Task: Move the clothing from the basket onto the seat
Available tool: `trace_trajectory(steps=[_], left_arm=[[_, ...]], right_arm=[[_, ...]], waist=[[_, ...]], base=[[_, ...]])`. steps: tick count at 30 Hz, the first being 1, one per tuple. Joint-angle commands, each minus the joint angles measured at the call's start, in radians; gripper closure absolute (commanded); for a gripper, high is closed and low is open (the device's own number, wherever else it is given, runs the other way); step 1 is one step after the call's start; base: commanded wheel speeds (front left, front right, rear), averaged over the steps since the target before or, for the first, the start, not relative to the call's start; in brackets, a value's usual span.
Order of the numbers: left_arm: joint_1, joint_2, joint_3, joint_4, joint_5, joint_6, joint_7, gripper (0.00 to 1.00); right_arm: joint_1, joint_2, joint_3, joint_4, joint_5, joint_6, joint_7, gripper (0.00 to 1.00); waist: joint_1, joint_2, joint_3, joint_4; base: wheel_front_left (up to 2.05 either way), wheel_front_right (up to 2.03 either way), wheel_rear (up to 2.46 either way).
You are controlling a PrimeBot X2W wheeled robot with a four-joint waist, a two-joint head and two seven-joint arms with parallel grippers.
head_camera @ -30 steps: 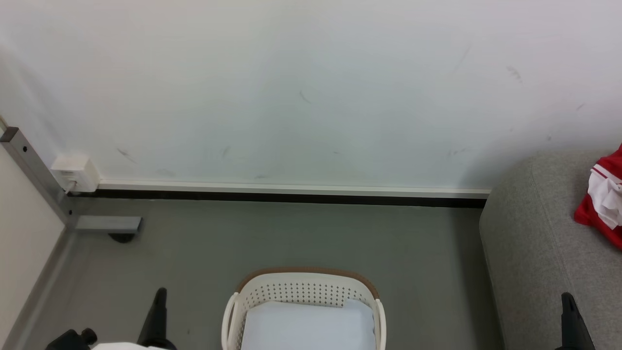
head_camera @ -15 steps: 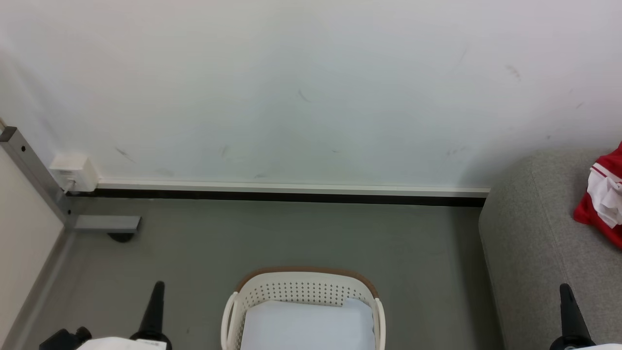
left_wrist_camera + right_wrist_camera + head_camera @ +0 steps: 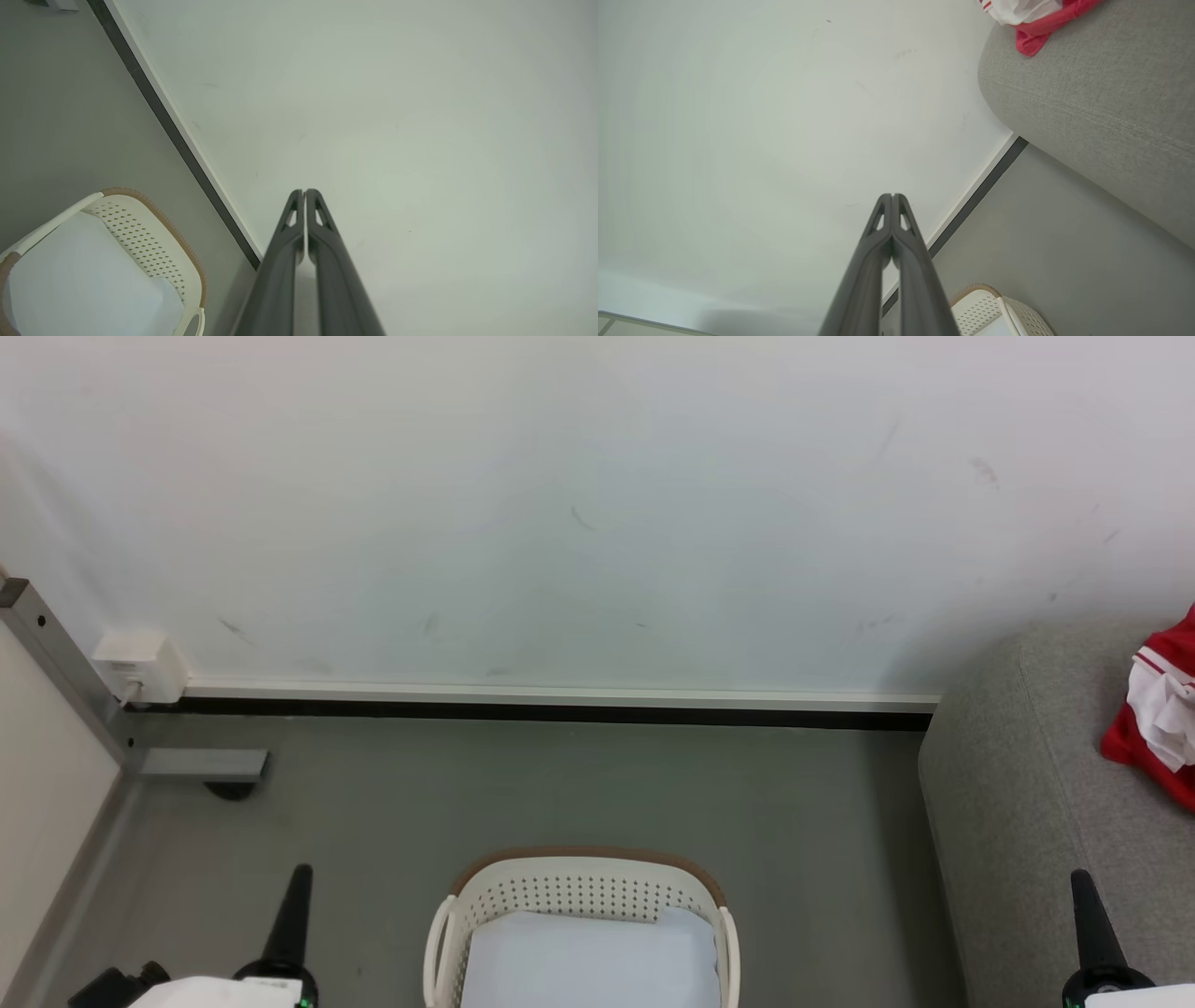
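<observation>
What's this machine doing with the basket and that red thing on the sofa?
A two-armed robot is on laundry duty. The red and white clothing lies on the grey seat to its right. The basket before it holds just a pale pad. The left gripper and right gripper are shut and empty, so the job looks done.
</observation>
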Motion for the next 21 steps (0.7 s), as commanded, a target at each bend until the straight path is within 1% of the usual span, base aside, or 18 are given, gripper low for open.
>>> trace_trajectory(steps=[1,21], left_arm=[[-0.015,-0.001,0.008,-0.010,-0.024,-0.004,0.007,1.00],[-0.028,-0.010,0.031,-0.018,-0.194,-0.011,0.054,1.00]], right_arm=[[-0.021,-0.013,0.000,-0.002,0.031,-0.002,0.007,1.00],[-0.047,-0.014,0.003,0.002,0.222,-0.002,0.054,1.00]], waist=[[0.0000,0.0000,0.000,0.000],[0.0000,0.0000,0.005,-0.004]], base=[[0.00,0.00,0.00],[0.00,0.00,0.00]])
